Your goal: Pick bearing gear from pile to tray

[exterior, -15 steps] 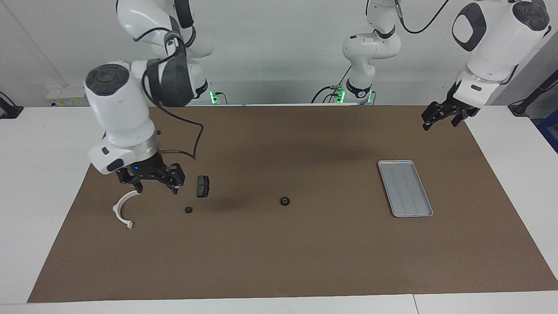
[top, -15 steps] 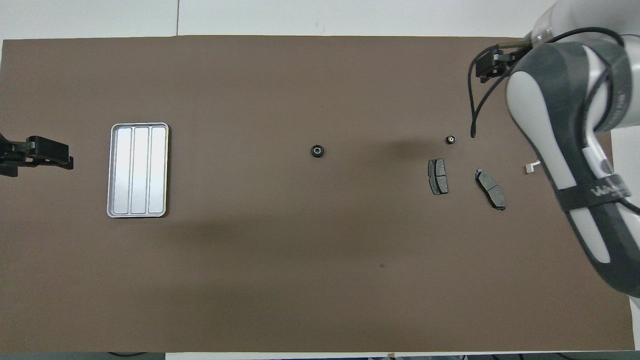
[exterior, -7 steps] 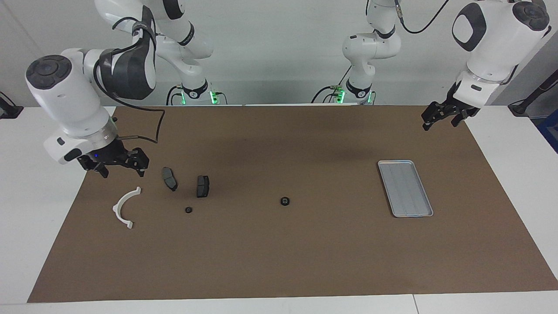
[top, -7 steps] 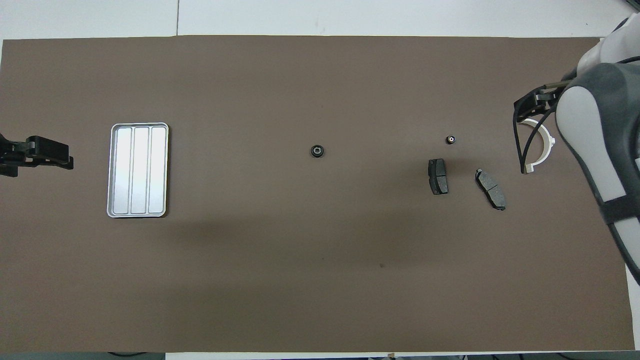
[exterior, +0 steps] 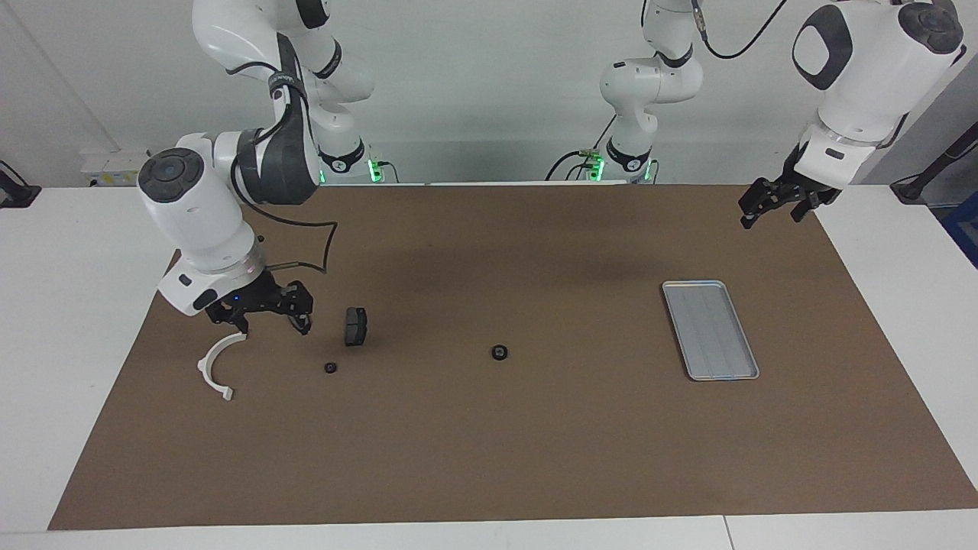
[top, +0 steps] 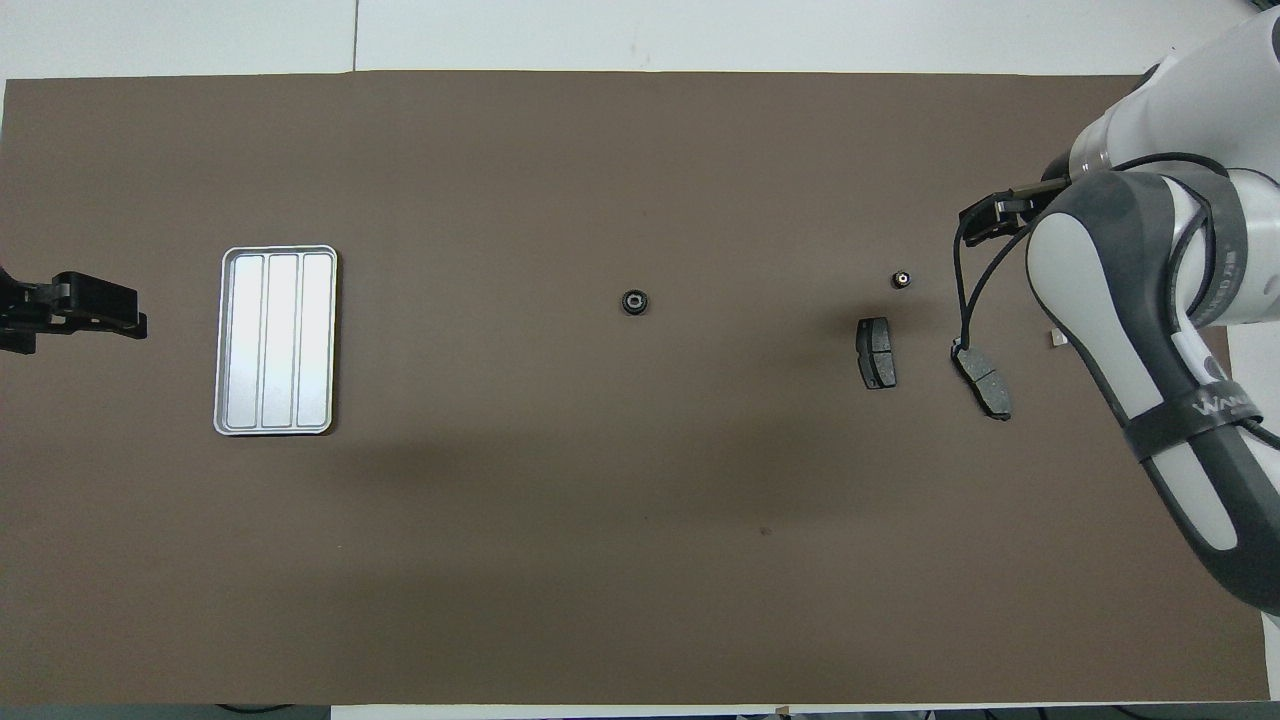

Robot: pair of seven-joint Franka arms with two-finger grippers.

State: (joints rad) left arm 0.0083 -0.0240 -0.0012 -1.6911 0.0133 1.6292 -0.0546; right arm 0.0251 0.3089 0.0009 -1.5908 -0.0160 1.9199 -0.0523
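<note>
The small black bearing gear (exterior: 331,367) lies on the mat at the pile's edge, just farther from the robots than the upright brake pad (exterior: 355,326). It is round, so any approach angle suits. The right gripper (exterior: 273,327) hangs wide open and empty between that pad and the white bracket (exterior: 214,367), so it is the closer one. The left gripper (exterior: 772,206), also open, waits past the tray (exterior: 710,330).

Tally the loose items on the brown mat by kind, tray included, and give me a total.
White half-ring bracket: 1
Dark grey brake pads: 2
Small black round pieces: 2
Silver tray: 1
Total: 6
</note>
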